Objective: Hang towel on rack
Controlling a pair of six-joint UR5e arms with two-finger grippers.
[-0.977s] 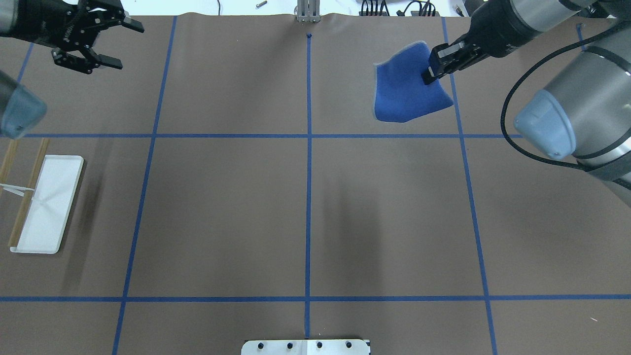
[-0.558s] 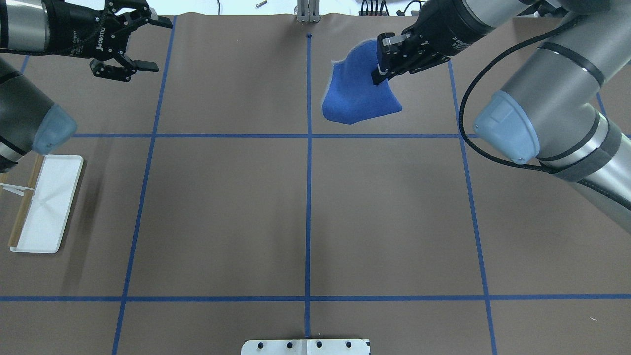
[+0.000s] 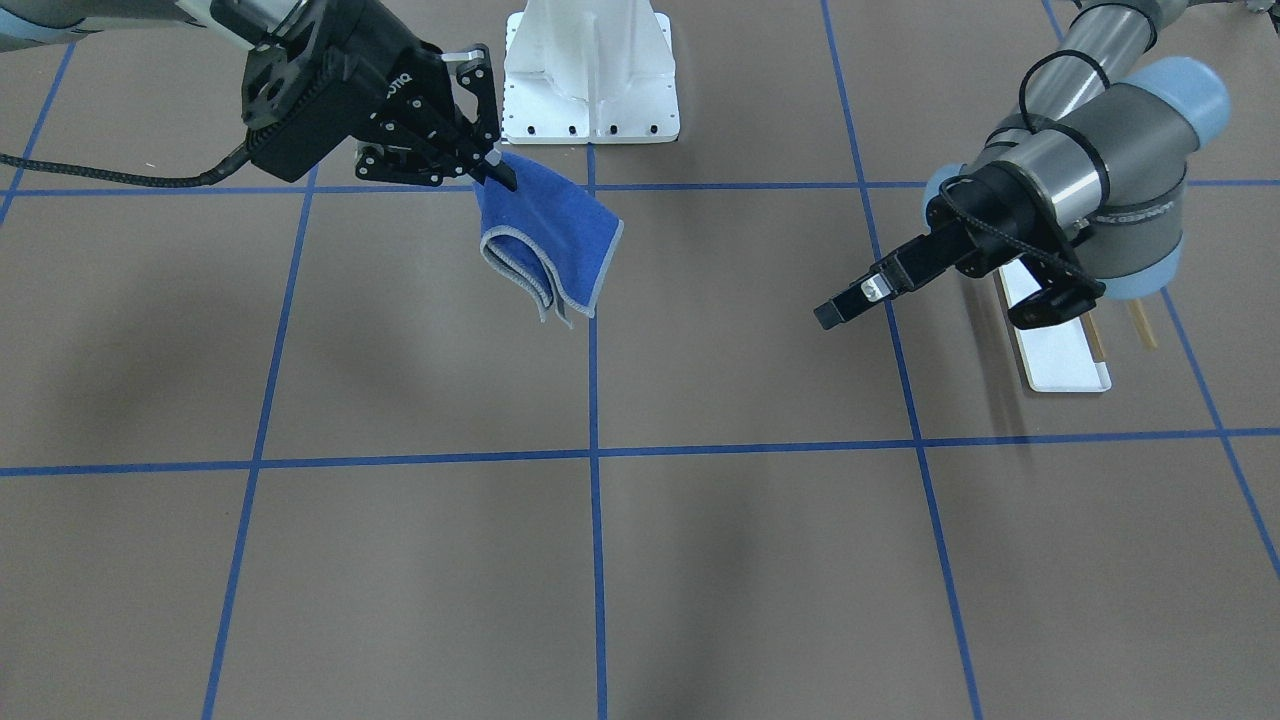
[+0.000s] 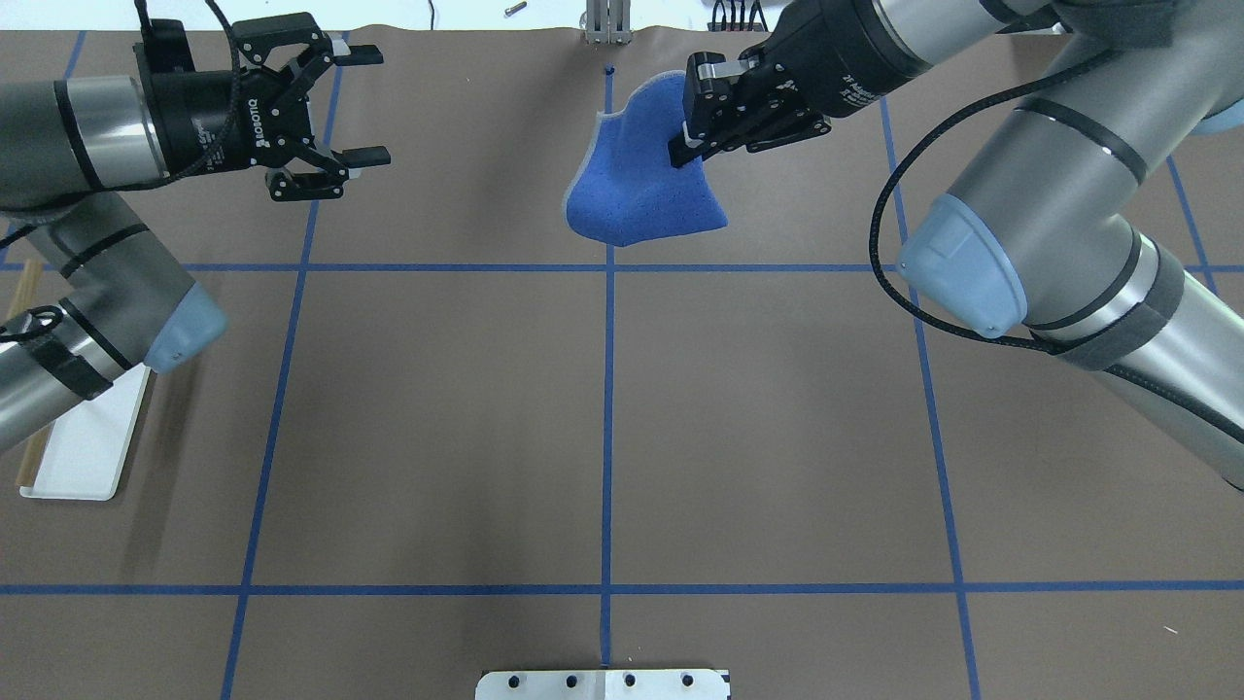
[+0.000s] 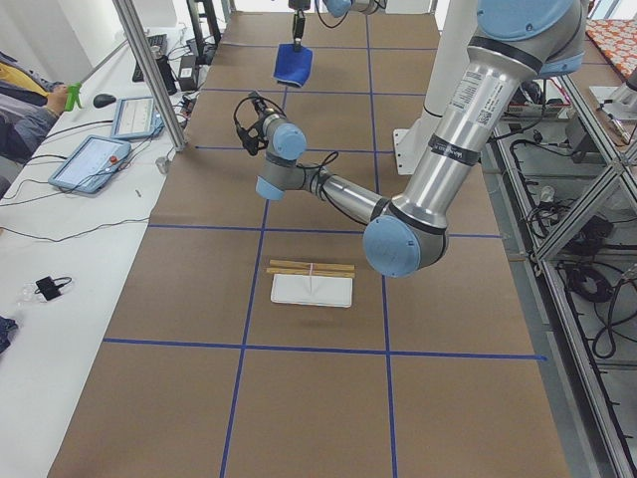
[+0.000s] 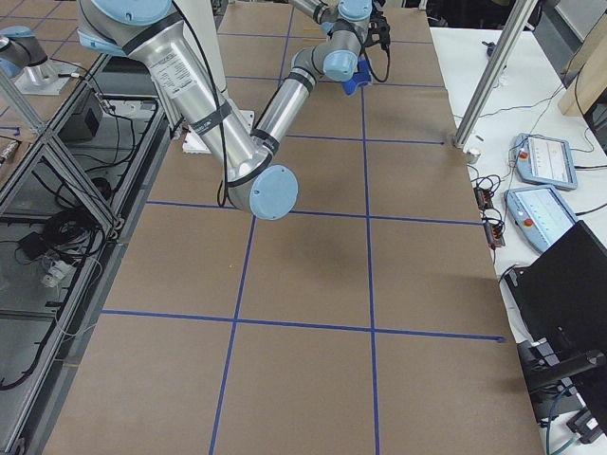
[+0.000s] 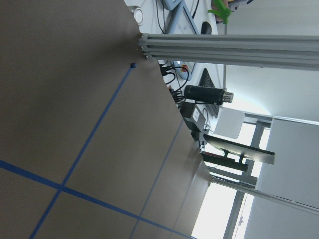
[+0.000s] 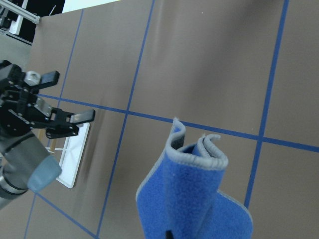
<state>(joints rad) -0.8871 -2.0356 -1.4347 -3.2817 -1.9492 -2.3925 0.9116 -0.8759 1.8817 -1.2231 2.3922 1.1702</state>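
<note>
The royal-blue towel (image 4: 641, 190) hangs folded from my right gripper (image 4: 680, 151), which is shut on its upper edge, above the far middle of the table. It also shows in the front view (image 3: 550, 240) and the right wrist view (image 8: 194, 199). My left gripper (image 4: 374, 105) is open and empty at the far left, its fingers pointing toward the towel, well apart from it. The rack (image 4: 87, 457) stands at the table's left edge, its white tray partly hidden under my left arm. In the left side view its two wooden rods (image 5: 310, 267) lie above the tray (image 5: 312, 291).
The white bolted pedestal (image 3: 590, 70) stands at the robot's side, middle of the table. An aluminium post (image 4: 604, 24) rises at the far edge. Blue tape lines grid the brown mat. Tablets (image 5: 95, 159) and cables lie beyond the far edge.
My right gripper has carried the towel leftward to the table's centre line. My left arm has swung right, its gripper still open, and now covers part of the rack.
</note>
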